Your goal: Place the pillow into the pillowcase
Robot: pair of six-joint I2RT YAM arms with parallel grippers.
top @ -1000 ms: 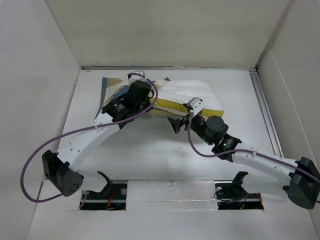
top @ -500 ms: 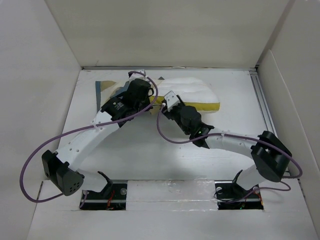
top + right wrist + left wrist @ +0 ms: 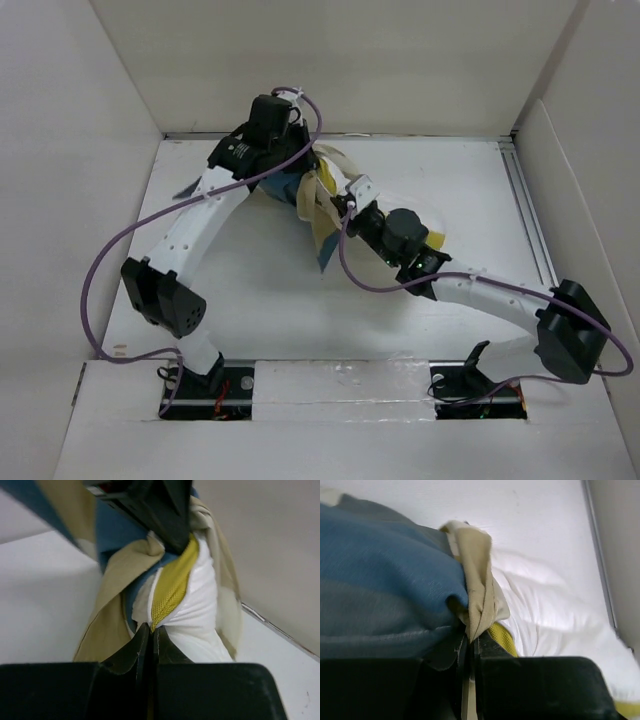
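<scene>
Gripping pillowcase (image 3: 385, 595), left end effector (image 3: 470, 642) outstretched; right end effector (image 3: 150, 630) grips pillow (image 3: 195, 612).

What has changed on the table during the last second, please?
The left hand rose toward the back wall, lifting the pillowcase it grips. The right hand moved in and closed on the yellow edge of the pillow. The pillow stays at the back of the table.

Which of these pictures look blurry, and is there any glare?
Left wrist: pillowcase weave is blurred by motion; left gripper is a dark, detailless mass. Right wrist: pillow and its yellow edge are sharp; right gripper equally dark. Top external: even light, soft shadows, no glare.
</scene>
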